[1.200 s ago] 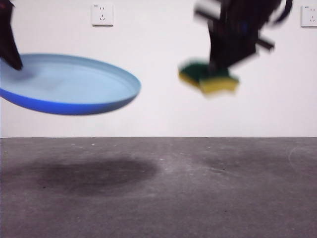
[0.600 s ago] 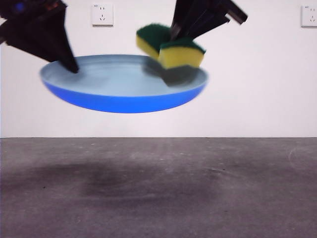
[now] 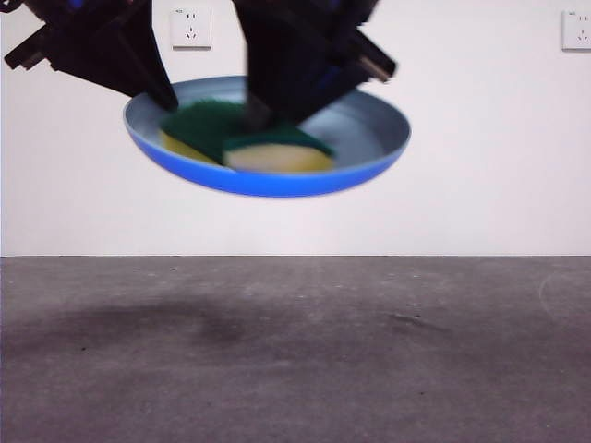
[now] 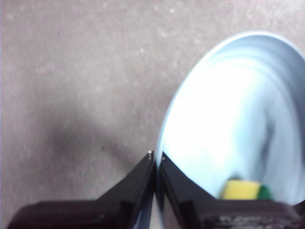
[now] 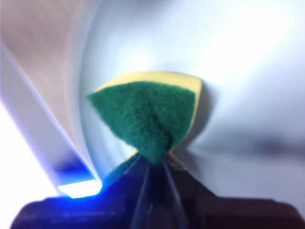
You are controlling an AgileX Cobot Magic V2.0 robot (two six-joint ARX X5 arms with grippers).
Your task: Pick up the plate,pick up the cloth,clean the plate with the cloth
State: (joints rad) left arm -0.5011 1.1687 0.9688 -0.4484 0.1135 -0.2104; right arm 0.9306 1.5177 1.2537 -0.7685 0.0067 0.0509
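Observation:
The light-blue plate (image 3: 369,129) hangs in the air above the table, tilted toward the camera. My left gripper (image 3: 166,97) is shut on its left rim; the left wrist view shows the jaws (image 4: 156,156) pinching the rim of the plate (image 4: 228,124). My right gripper (image 3: 263,115) is shut on the cloth (image 3: 249,143), a yellow sponge with a green layer, and presses it down inside the plate. In the right wrist view the sponge (image 5: 147,117) is squeezed and bent against the plate's inside (image 5: 238,62). A bit of the sponge (image 4: 240,190) also shows in the left wrist view.
The grey table (image 3: 295,351) lies below, with the plate's shadow on it. A white wall with two sockets (image 3: 190,27) stands behind.
The plate has moved right and tilted toward the camera. The right gripper has come down and left, and the sponge is now pressed inside the plate.

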